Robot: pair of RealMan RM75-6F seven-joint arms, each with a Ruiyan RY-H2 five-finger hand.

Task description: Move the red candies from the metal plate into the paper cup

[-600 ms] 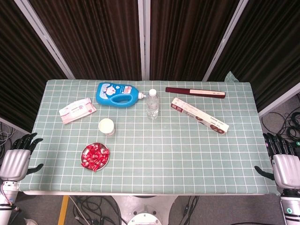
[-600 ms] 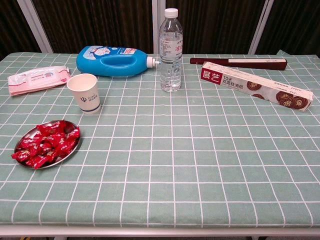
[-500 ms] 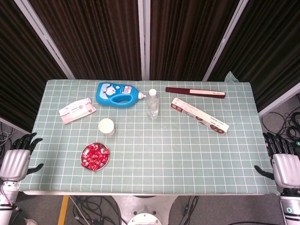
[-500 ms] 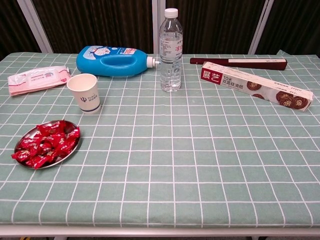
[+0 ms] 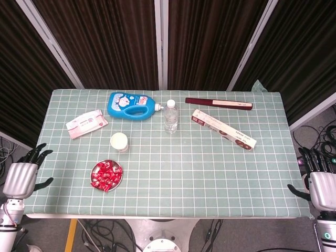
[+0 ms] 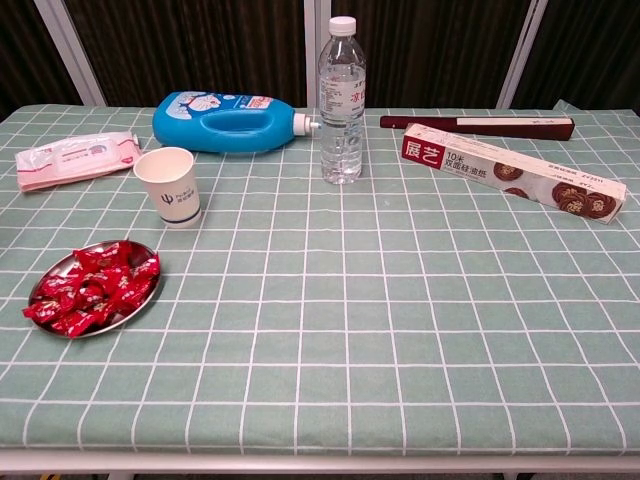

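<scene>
Left hand [image 5: 21, 177]: off the table's left edge in the head view, outside the chest view; fingers spread and holding nothing; since a moment ago it has lifted slightly and edged in toward the table, so I judge the reach for the candies is only starting
Wet wipes pack [image 6: 76, 157]: flat at the far left, beyond the cup; unmoved
Metal plate [image 6: 145, 298]: near the left front of the table [image 6: 400, 330]; same spot as before
Red candies [image 6: 92, 286]: heaped on the plate, none in the cup as far as the views show; the whole transfer is left to do
Paper cup [image 6: 168, 186]: upright just beyond the plate, apart from it, mouth up; the short gap should make each carry brief
Blue detergent bottle [image 6: 225, 122]: lying on its side behind the cup; unchanged
Water bottle [image 6: 341, 100]: upright near the centre back, cap on; well apart from plate and cup
Dark red box [image 6: 478, 125]: lying along the back right edge
Foil wrap box [image 6: 513, 172]: lying just in front of it, angled toward the right
Right hand [image 5: 321, 185]: off the right edge, seen in the head view only; fingers released and apart, empty; it has barely moved, far from the task things, so the left hand looks the likelier to act
</scene>
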